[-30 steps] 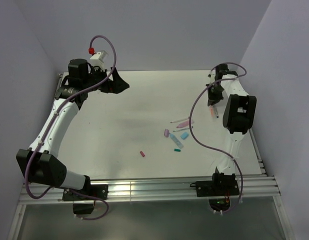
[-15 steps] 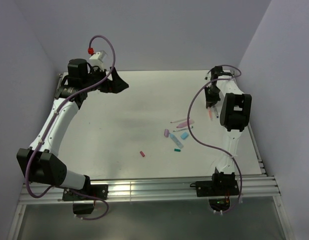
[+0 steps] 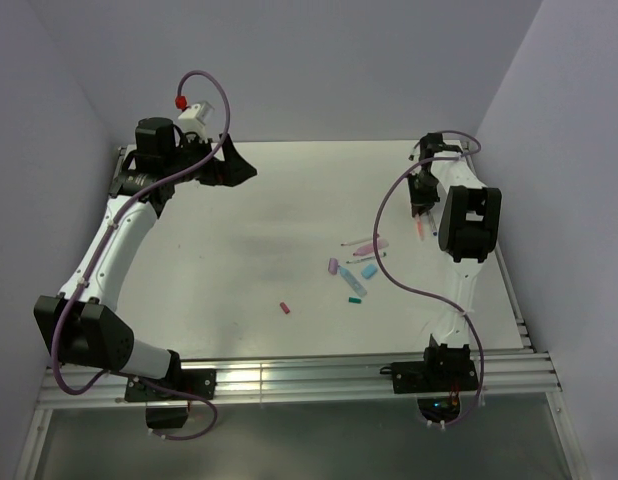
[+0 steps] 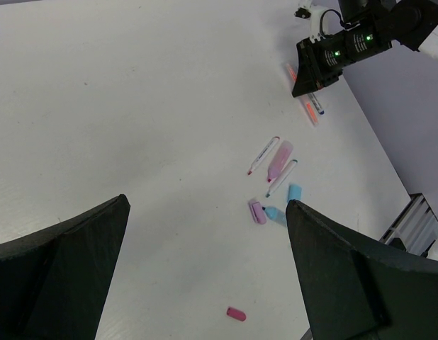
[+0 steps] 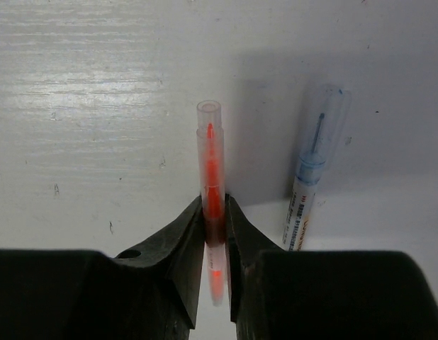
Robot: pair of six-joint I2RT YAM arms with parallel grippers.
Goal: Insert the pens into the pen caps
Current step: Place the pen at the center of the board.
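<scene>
Orange-red pen [image 5: 212, 205] pinched at mid-barrel by the right tool [image 5: 213, 221], low over the worktop [image 5: 77, 106] at its far right side, with a clear cap [image 5: 209, 113] already over the tip. Cannot tell whether resting or just lifted. Just beside it, not touching, a blue pen [image 5: 311, 177], capped too. Judged as two pens done.

Left to do, near the middle: two whitish pens [image 4: 264, 154] with bare tips, a pink pen and a light blue pen, with a lilac cap [image 4: 257, 212] and a light blue cap [image 4: 294, 192] close by. Well apart from these, a red cap [image 4: 237, 313].

Left tool [image 4: 206, 205] spread wide, carrying nothing, raised over the far left corner.

Best from the right wrist: the clear caps and the grasp itself. Only from the left wrist and from above: the waiting group.
</scene>
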